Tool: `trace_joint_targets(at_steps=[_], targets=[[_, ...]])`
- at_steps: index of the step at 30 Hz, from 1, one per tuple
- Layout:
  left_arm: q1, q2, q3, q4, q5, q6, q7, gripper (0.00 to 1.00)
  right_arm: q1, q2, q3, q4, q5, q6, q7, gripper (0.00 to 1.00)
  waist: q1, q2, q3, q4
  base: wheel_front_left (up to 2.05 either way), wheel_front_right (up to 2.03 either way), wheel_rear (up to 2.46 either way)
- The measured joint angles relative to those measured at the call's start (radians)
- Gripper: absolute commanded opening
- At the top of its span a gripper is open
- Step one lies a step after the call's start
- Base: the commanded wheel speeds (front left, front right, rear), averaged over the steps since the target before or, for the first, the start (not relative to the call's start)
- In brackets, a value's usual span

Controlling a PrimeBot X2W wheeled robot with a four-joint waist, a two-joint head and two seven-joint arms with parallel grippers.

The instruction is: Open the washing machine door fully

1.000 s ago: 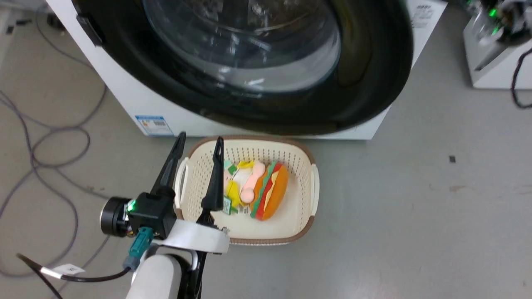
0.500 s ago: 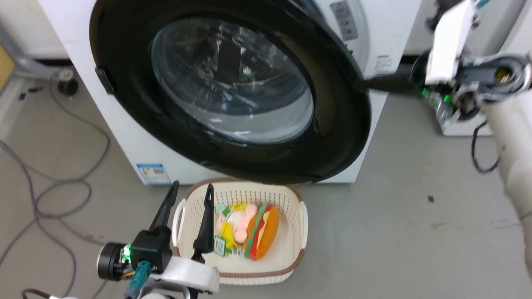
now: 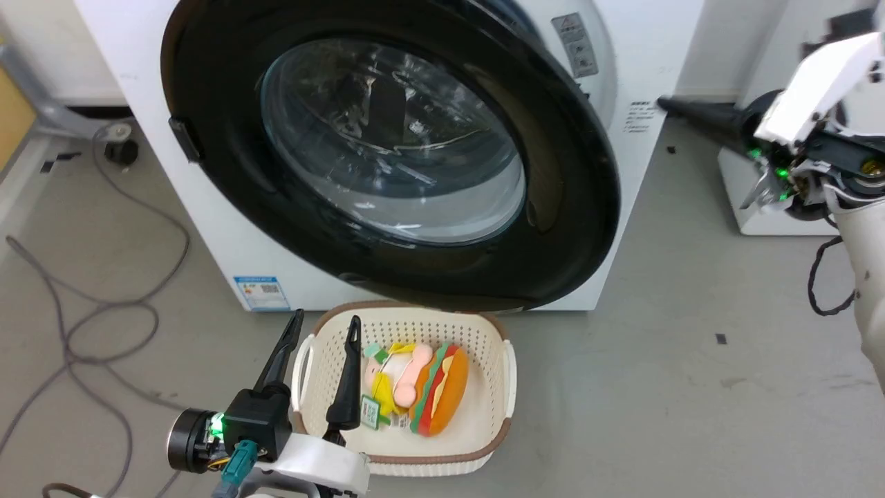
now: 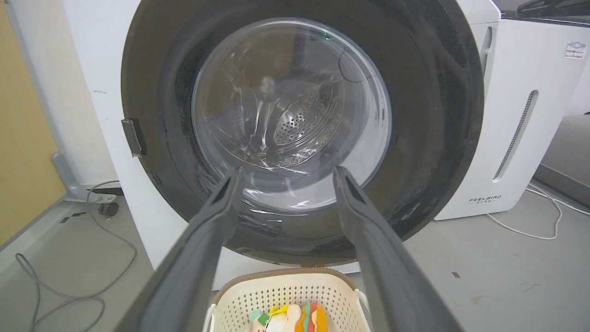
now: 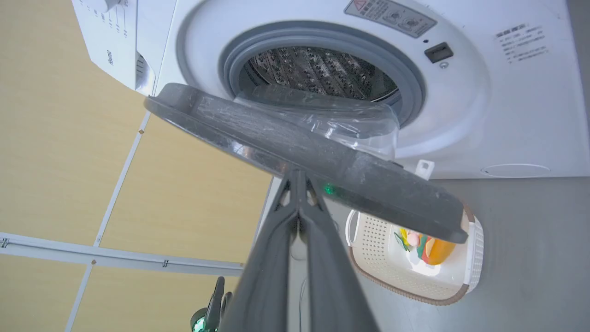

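Right jaws closed; washing machine door [image 3: 394, 155] glossy black, ajar.

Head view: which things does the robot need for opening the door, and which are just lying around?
For the job:
door
right pincer, shut, near the door's edge

Just lying about:
basket
toy burger in the basket
cables on the floor

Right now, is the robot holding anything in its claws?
No, nothing. The left gripper is open and empty; the right gripper is shut on nothing.
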Motion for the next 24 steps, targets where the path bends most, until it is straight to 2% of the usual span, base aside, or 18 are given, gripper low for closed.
trace_joint_targets(at_steps=[4,9,16,24], targets=[[-0.007,0.000,-0.002,-0.005,0.000,-0.004,0.000,1.00,-0.033,0.006,-0.040,0.057,-0.033,0.000,-0.133,0.00,0.0001,0.0000,0.028,0.016,0.00,0.00,0.00],[-0.037,0.000,-0.005,-0.012,0.000,-0.004,0.000,1.00,-0.093,0.035,-0.061,0.125,-0.054,0.000,-0.209,0.00,0.0001,0.0000,0.070,0.041,0.00,0.00,0.00],[-0.068,0.000,-0.013,-0.018,-0.001,-0.003,0.000,1.00,-0.162,0.076,-0.044,0.204,-0.095,0.000,-0.220,0.00,0.0001,0.0000,0.126,0.072,0.00,0.00,0.00],[-0.088,0.000,-0.025,-0.018,-0.009,-0.002,0.000,1.00,-0.201,0.101,-0.009,0.254,-0.128,0.000,-0.172,0.00,0.0002,0.0000,0.161,0.090,0.00,0.00,0.00]])
